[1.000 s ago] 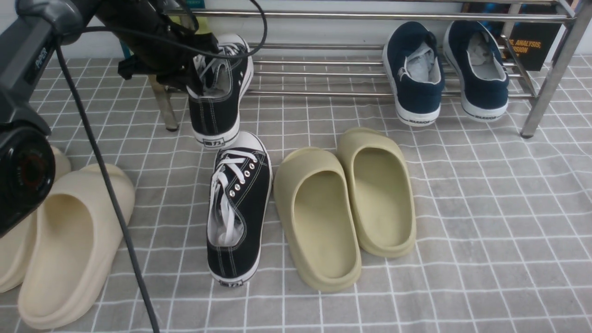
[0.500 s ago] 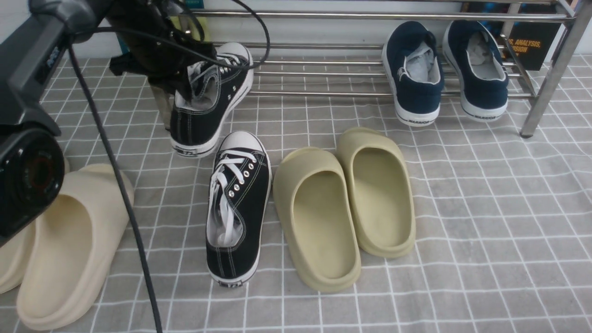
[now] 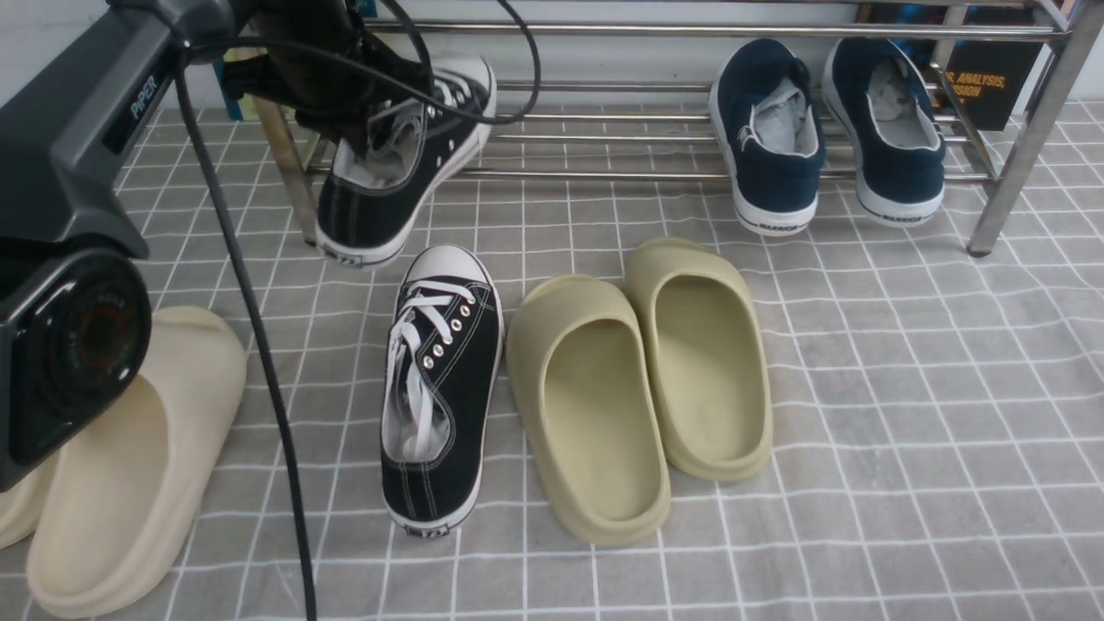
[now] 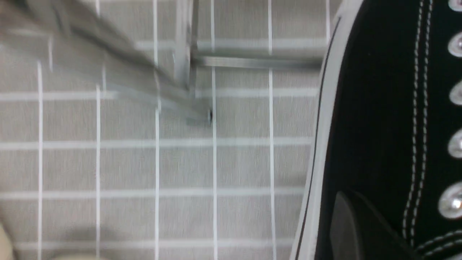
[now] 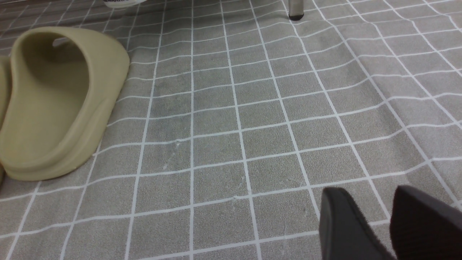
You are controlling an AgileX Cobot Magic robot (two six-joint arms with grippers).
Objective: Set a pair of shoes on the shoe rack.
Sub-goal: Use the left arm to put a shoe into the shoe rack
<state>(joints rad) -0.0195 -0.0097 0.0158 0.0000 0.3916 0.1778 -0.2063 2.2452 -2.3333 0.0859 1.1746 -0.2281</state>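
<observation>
Surface: grey gridded cloth [image 3: 862, 388], wrinkled.
Shoe rack [image 3: 604, 175]: chrome bars; navy shoes [image 3: 768, 138] at right end.
Sneaker 1 [image 3: 379, 185]: black canvas, white sole; lifted, tilted, toe at rack bars.
Sneaker 2 [image 3: 440, 388]: same, on cloth.
Left gripper [image 3: 362, 121]: clenched on Sneaker 1 collar.
Right gripper [image 5: 382, 224]: released, empty.
Risk: low heel may catch front bar or leg, twisting shoe loose.

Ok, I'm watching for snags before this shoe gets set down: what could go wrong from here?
The lifted sneaker hangs tilted, heel low, beside the left leg of the rack; its heel may catch that leg or the front bar. The jaws grip only its side wall, so it could twist or slip. A black cable loops by the toe and could snag.
</observation>
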